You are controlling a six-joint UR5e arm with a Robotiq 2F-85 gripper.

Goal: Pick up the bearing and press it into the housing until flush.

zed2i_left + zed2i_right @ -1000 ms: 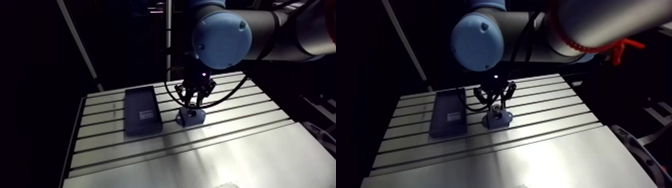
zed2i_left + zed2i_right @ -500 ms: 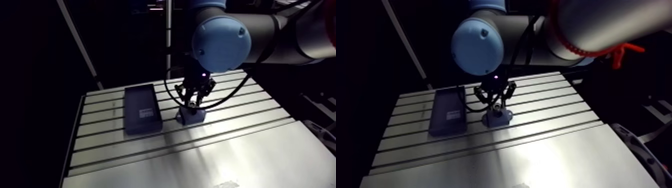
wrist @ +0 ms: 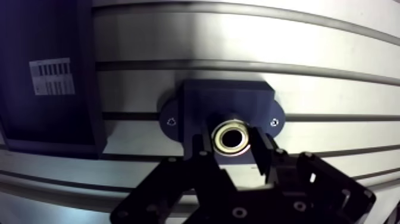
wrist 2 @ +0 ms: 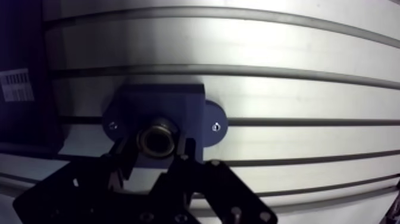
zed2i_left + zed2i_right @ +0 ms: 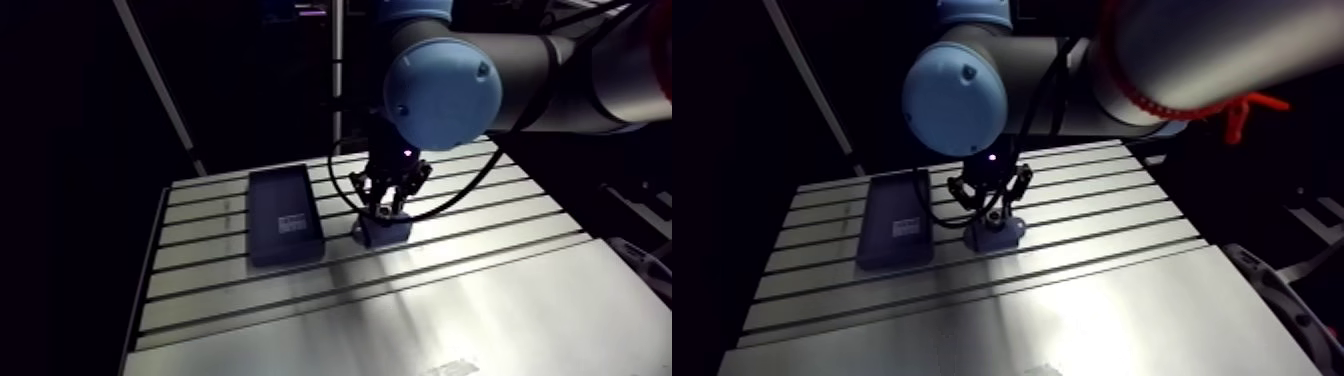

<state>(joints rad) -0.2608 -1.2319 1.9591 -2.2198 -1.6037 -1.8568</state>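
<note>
A brass-coloured ring bearing is pinched between the two dark fingers of my gripper, which is shut on it. Directly under the bearing lies the dark housing, a block with two rounded ears, each holding a small screw. In the wrist view the bearing sits over the near part of the housing's top; how deep it sits I cannot tell. In the arm view the gripper comes straight down onto the housing near the middle of the slotted table.
A flat black case with a white label lies on the table just left of the housing, a short gap away. Long grooves run across the table top. A slanted dark pole rises behind the table's back left corner.
The gripper with the bearing has sunk a little closer onto the housing, which now looks darker beneath it. The arm view has shifted slightly. The black case has stayed put.
</note>
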